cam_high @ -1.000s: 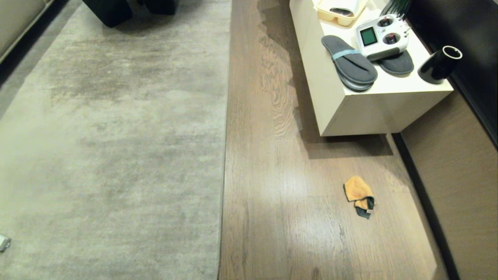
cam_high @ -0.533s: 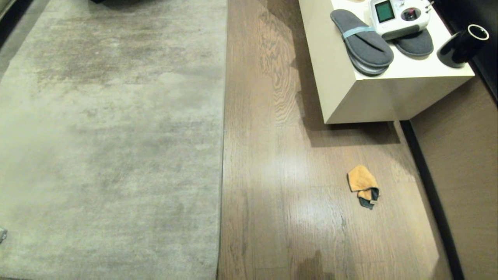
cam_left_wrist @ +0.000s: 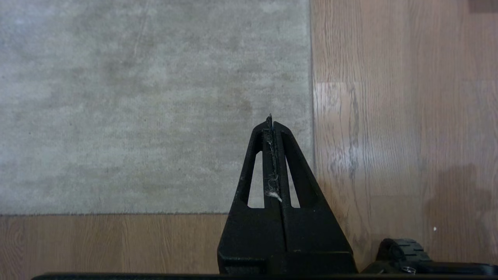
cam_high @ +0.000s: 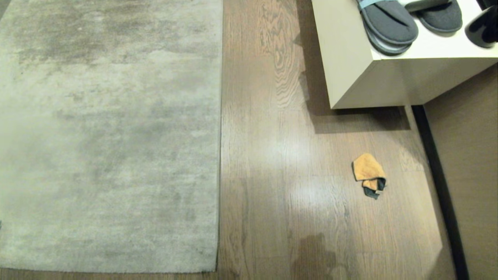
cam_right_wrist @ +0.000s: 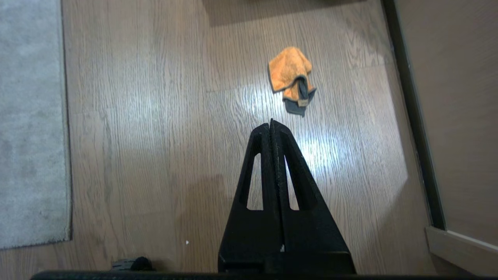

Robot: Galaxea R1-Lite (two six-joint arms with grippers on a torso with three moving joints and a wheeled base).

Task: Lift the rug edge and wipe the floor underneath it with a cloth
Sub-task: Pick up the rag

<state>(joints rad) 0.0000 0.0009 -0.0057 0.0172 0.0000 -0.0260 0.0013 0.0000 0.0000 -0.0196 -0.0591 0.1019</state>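
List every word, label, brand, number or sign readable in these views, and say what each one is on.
None can be read.
The cloth has a small tag at its dark lower end; any print on it is too small to read.
The slippers on the cabinet, the rug and the floor show no lettering.

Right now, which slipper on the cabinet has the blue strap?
The left slipper, stacked on another, nearer the rug; a blue strap crosses its top. The right slipper shows none.
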